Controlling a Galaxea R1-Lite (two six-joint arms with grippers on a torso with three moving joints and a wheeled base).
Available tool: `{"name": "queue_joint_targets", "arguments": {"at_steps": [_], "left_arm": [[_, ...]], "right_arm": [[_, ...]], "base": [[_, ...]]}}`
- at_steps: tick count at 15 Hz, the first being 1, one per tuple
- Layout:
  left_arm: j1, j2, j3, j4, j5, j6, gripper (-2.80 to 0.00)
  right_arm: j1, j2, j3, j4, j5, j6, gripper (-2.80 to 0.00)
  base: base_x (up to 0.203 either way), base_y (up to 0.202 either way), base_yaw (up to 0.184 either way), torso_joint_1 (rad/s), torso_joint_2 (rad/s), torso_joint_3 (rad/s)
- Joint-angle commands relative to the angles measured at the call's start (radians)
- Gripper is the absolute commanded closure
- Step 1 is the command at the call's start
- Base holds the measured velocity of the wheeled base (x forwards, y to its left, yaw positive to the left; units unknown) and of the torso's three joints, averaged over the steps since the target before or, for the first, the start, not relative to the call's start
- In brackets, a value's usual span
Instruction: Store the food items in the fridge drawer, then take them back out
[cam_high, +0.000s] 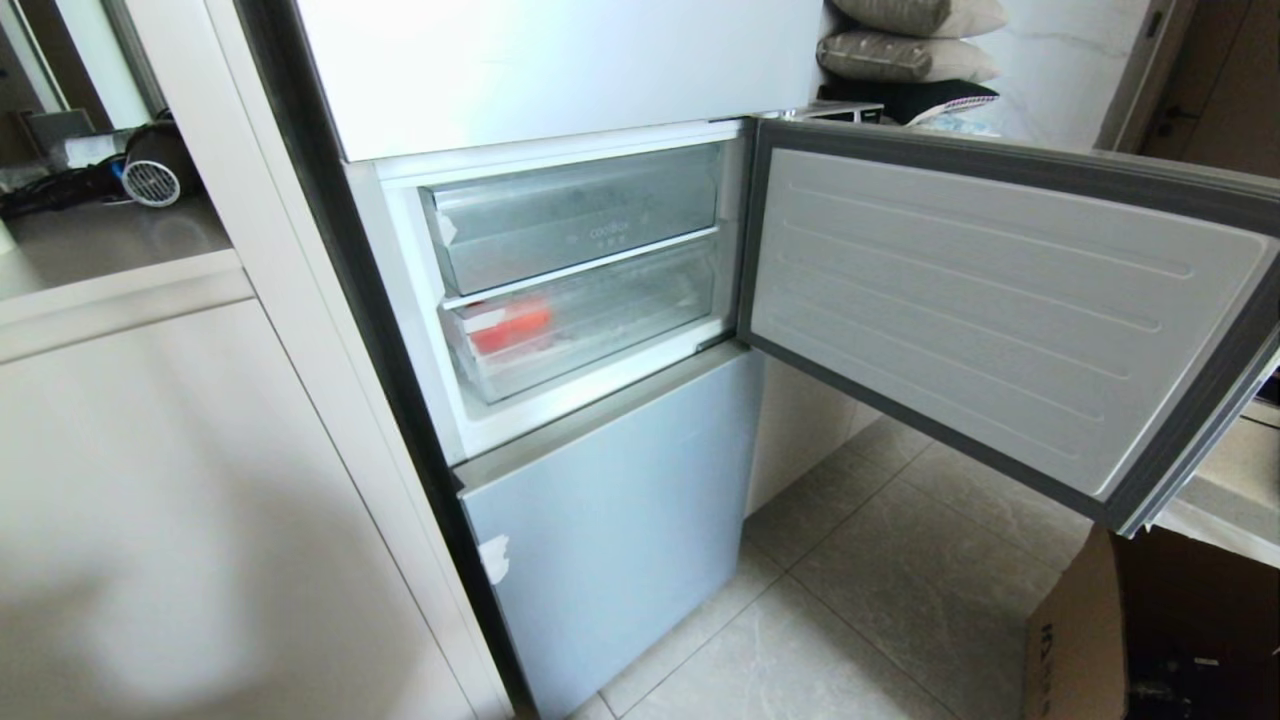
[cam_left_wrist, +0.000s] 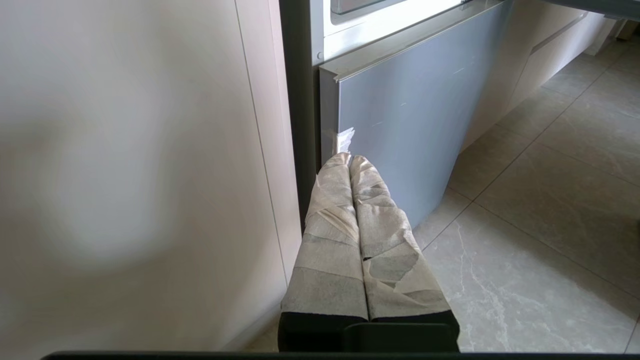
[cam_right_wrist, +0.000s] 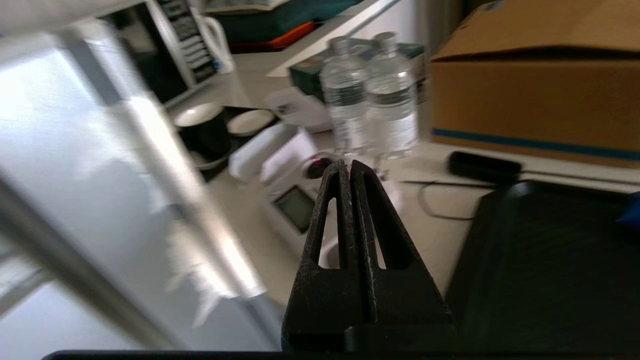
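So from the head view, the fridge door (cam_high: 1010, 310) is swung wide open to the right and the fridge drawer (cam_high: 590, 325) sits pushed in under the lettered clear bin (cam_high: 575, 215), long axis running side to side across the compartment; a red food item (cam_high: 512, 325) shows through the frosted front, over at the drawer's left end, and I can't make out any other pieces. Neither arm is in that shot. Left wrist view: the left pincer (cam_left_wrist: 349, 159) has its taped fingers pressed together with nothing between them, hanging low by the grey lower door (cam_left_wrist: 400, 105), below the drawer, looks parked. Right wrist view: the right pincer (cam_right_wrist: 347, 167) is fully closed on nothing and aimed at a cluttered surface (cam_right_wrist: 440, 235) with two water bottles (cam_right_wrist: 372, 95) and a cardboard box (cam_right_wrist: 535, 85), blurry, fridge door edge off to one side. My guess is the drawer lies away from where the right one points, so it has to come back round, and it needs opening before any grab
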Motion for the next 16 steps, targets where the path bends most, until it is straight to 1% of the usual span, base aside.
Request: {"name": "queue_joint_targets", "arguments": {"at_steps": [1,2,4,6,7,9,11,13,14,16], "left_arm": [[0.0,0.002,0.0,0.0,0.0,0.0,0.0],[0.0,0.002,0.0,0.0,0.0,0.0,0.0],[0.0,0.002,0.0,0.0,0.0,0.0,0.0],[0.0,0.002,0.0,0.0,0.0,0.0,0.0],[0.0,0.002,0.0,0.0,0.0,0.0,0.0],[0.0,0.002,0.0,0.0,0.0,0.0,0.0],[0.0,0.002,0.0,0.0,0.0,0.0,0.0],[0.0,0.002,0.0,0.0,0.0,0.0,0.0],[0.0,0.002,0.0,0.0,0.0,0.0,0.0],[0.0,0.002,0.0,0.0,0.0,0.0,0.0]], "right_arm": [[0.002,0.067,-0.016,-0.038,-0.011,-0.044,0.0],[0.011,0.099,-0.019,-0.086,-0.013,-0.056,0.0],[0.028,0.177,-0.023,-0.235,-0.014,-0.097,0.0],[0.039,0.23,-0.024,-0.351,-0.012,-0.107,0.0],[0.041,0.249,-0.025,-0.386,-0.009,-0.107,0.0],[0.049,0.281,-0.056,-0.399,0.011,-0.102,0.0],[0.052,0.306,-0.088,-0.399,0.093,-0.066,0.0],[0.052,0.306,-0.089,-0.399,0.231,-0.024,0.0],[0.052,0.308,-0.093,-0.399,0.275,-0.018,0.0],[0.057,0.315,-0.126,-0.399,0.285,-0.01,0.0]], "base": [[0.0,0.0,0.0,0.0,0.0,0.0],[0.0,0.0,0.0,0.0,0.0,0.0],[0.0,0.0,0.0,0.0,0.0,0.0],[0.0,0.0,0.0,0.0,0.0,0.0],[0.0,0.0,0.0,0.0,0.0,0.0],[0.0,0.0,0.0,0.0,0.0,0.0],[0.0,0.0,0.0,0.0,0.0,0.0],[0.0,0.0,0.0,0.0,0.0,0.0],[0.0,0.0,0.0,0.0,0.0,0.0],[0.0,0.0,0.0,0.0,0.0,0.0]]}}
